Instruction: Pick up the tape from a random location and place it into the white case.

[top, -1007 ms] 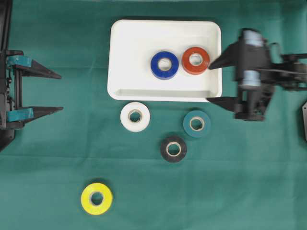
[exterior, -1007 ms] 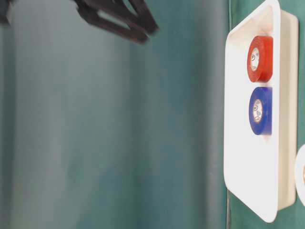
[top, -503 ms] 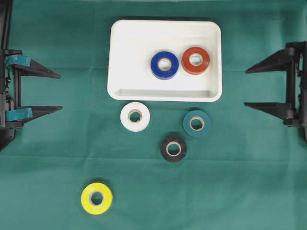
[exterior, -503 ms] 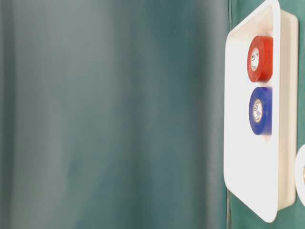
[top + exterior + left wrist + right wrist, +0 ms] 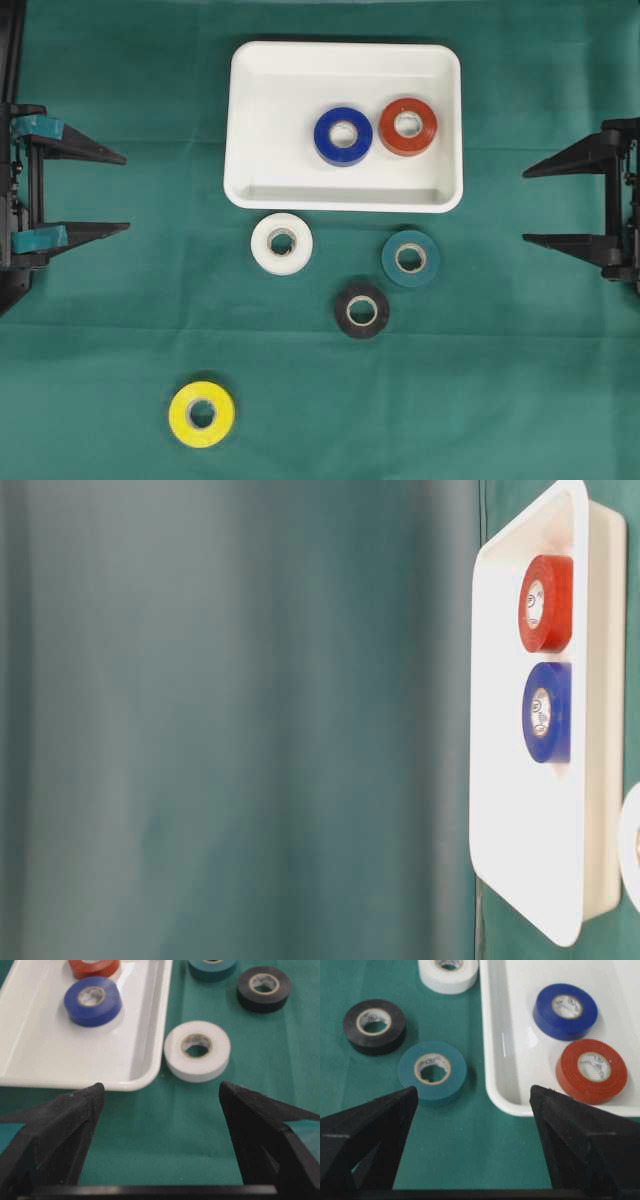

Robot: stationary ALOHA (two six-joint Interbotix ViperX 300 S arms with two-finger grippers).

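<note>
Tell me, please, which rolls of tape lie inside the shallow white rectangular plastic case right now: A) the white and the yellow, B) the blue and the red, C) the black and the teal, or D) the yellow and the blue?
B: the blue roll of tape and the red roll of tape lie side by side inside the white case; the other rolls lie on the cloth.

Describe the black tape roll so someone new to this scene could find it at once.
Start at the white case near the top middle of the green cloth. Three rolls lie flat just below its lower rim; the black tape roll is the lowest, between and below the white roll and teal roll.
</note>
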